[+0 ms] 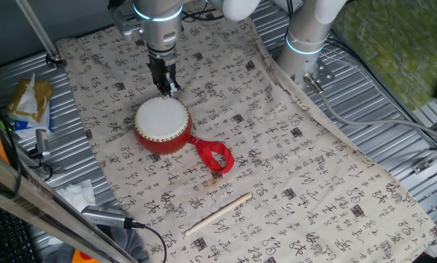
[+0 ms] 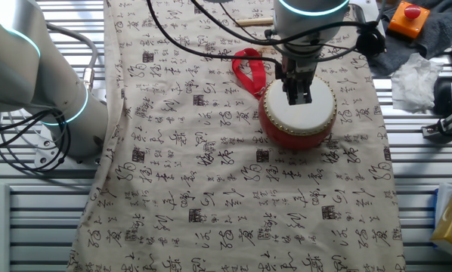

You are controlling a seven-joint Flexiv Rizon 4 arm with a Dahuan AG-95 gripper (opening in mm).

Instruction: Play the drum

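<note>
The drum (image 1: 161,124) sits upright on the cloth (image 1: 291,168) printed with dark characters that covers the table (image 1: 394,109), its white skin facing up and its red barrel showing below a ring of gold studs. A red ribbon loop (image 1: 215,156) trails from its side onto the cloth, touching the drum at one end. The claw (image 1: 166,86) hangs straight down over the far rim of the drum as one fixed view shows it, its dark fingers close together; whether they pinch anything, or touch the skin, cannot be told from either view. In the other fixed view the claw (image 2: 299,94) covers the middle of the drum (image 2: 298,113), so only that view's near wall and part of the head show, with the ribbon loop (image 2: 249,72) lying behind. A thin pale wooden stick (image 1: 218,214) lies flat on the cloth well apart from the drum in one fixed view; the other fixed view catches only a short piece of it (image 2: 252,23) at the top edge. Only the other fixed view shows an orange box with a red button (image 2: 409,17) and crumpled white paper (image 2: 411,79) off the cloth, while only the first shows a yellow packet (image 1: 30,98) on the ribbed metal beside it.
</note>
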